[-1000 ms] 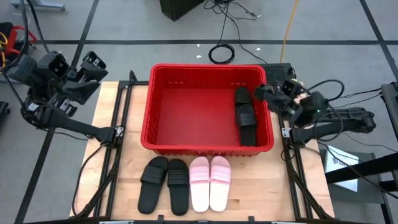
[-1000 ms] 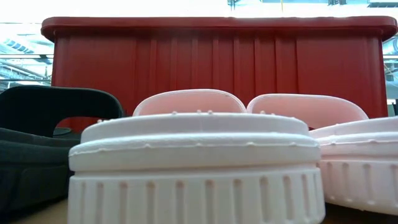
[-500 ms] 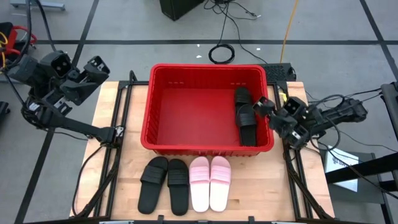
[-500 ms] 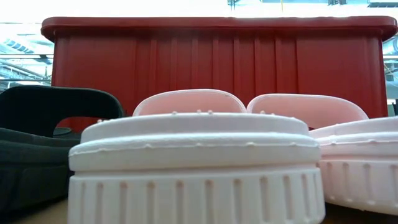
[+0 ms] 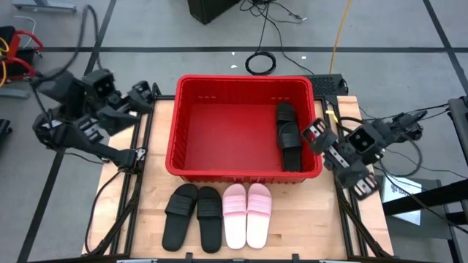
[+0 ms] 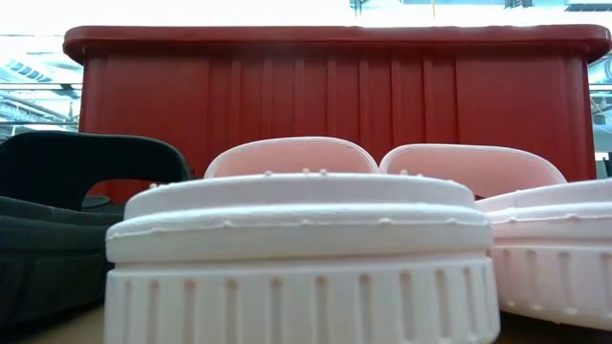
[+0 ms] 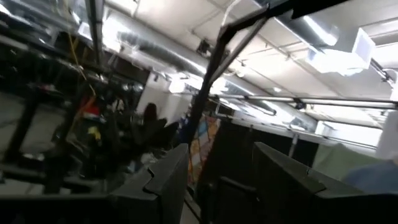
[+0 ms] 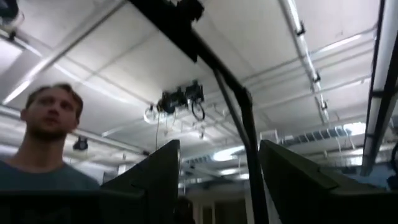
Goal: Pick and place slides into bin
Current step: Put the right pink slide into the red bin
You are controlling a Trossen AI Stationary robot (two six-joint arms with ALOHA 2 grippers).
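Black and pale pink slip-on slides [image 5: 216,216] lie in a row on the table, long axes toward the bright red slotted plastic bin [image 5: 243,172], nearer the empty, open right gripper [image 5: 322,136] than the open left gripper [image 5: 135,102].

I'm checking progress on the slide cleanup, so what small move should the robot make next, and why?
Probably swing the right claw forward and down toward the outer pink slide. Two black slides already lie in the red bin, while four slides still sit on the table in front of it. Both claws are open and empty, and the left claw hangs farther away.
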